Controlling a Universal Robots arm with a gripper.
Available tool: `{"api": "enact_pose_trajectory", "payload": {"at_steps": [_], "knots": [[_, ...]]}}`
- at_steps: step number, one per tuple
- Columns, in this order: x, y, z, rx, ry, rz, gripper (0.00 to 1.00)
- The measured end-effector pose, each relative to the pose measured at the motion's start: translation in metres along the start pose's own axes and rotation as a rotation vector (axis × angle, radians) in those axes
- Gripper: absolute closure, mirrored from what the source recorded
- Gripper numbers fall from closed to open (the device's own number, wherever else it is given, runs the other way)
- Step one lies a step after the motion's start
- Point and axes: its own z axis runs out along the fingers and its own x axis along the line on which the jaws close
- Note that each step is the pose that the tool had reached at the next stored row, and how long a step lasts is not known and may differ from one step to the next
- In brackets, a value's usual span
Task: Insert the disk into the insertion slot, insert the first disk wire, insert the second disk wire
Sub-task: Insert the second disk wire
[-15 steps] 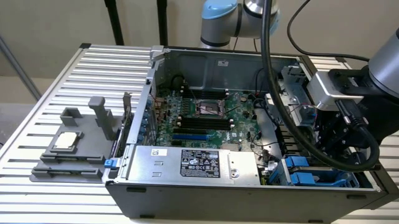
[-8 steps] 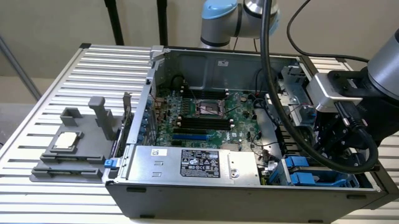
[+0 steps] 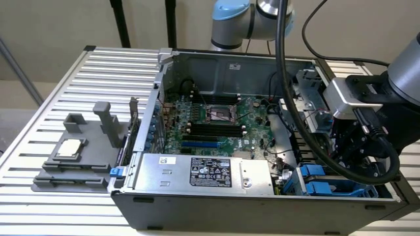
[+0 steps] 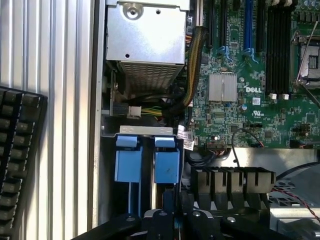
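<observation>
We see the open computer case (image 3: 262, 196) lying on the slatted metal table (image 3: 98, 69), with the arm reaching over the case's edge on the exterior view's right. The gripper (image 4: 175, 220) hangs directly above the insertion slot (image 4: 147, 165), which sits in the case corner nearest the camera on the exterior view's right, beside the silver power-supply box (image 3: 203, 172). In the wrist view the dark gripper links converge close together just over the bay's blue plastic tabs (image 4: 166, 165), and their tips show near the picture edge, almost closed, but we cannot tell whether they are pinching anything.

We cannot make out the disk itself: blue plastic (image 3: 325, 187) shows in the bay, yet the arm's black cables (image 3: 354, 167) cover much of it, and no grey drive body is clearly visible. The motherboard (image 3: 217, 123) lies exposed in the middle of the case. A grey fixture (image 3: 75, 157) stands near the table edge at the exterior view's left.
</observation>
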Motion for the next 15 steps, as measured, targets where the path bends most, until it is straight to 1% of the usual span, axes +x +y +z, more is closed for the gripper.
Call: {"api": "enact_pose_trajectory", "payload": {"at_steps": [7, 11, 15], "knots": [[0.0009, 0.0, 0.001, -0.0004, -0.003, -0.005, 0.84], [0.0012, 0.0, 0.0027, -0.0006, -0.0059, -0.008, 0.84], [0.0015, 0.0, 0.0041, -0.0009, -0.0071, -0.011, 0.84]]}}
